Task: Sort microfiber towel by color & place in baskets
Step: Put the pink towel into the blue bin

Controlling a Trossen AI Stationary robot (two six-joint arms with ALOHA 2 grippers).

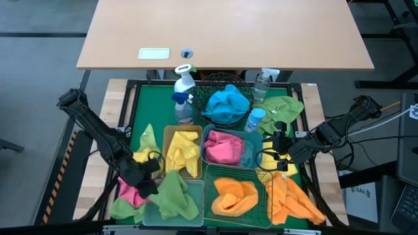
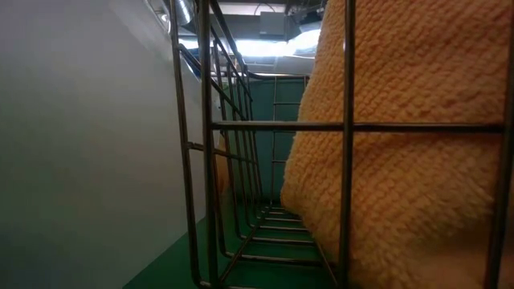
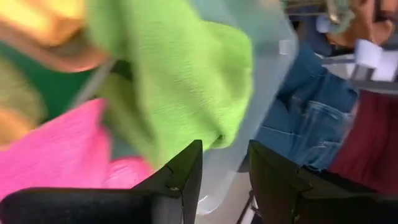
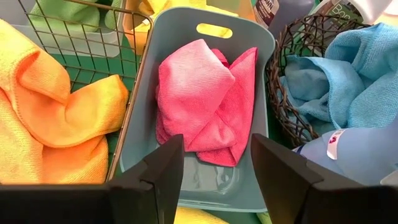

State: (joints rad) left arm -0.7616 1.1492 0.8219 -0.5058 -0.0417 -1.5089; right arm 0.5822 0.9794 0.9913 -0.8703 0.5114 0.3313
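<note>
A green towel [image 3: 180, 74] hangs over the rim of the pale-green bin [image 1: 171, 207]. My left gripper [image 3: 225, 177] stands open just beside it at the table's near left [image 1: 149, 177], touching nothing. My right gripper [image 4: 217, 168] is open over the right side of the teal bin [image 4: 264, 50], which holds a pink towel [image 4: 202, 99]. The amber bin [image 1: 164, 140] holds a yellow towel [image 1: 184, 150]. An orange towel [image 2: 401, 160] lies in the green wire basket [image 1: 210, 171], a blue towel [image 1: 226, 103] in the round black basket [image 1: 208, 83].
Loose towels lie on the green mat: pink [image 1: 129, 193], green [image 1: 124, 210] and yellow [image 1: 147, 138] at the left, green [image 1: 286, 109] and orange [image 1: 295, 199] at the right. Several spray bottles [image 1: 185, 78] stand around the black basket. A person in jeans [image 3: 305, 118] stands off the table's near side.
</note>
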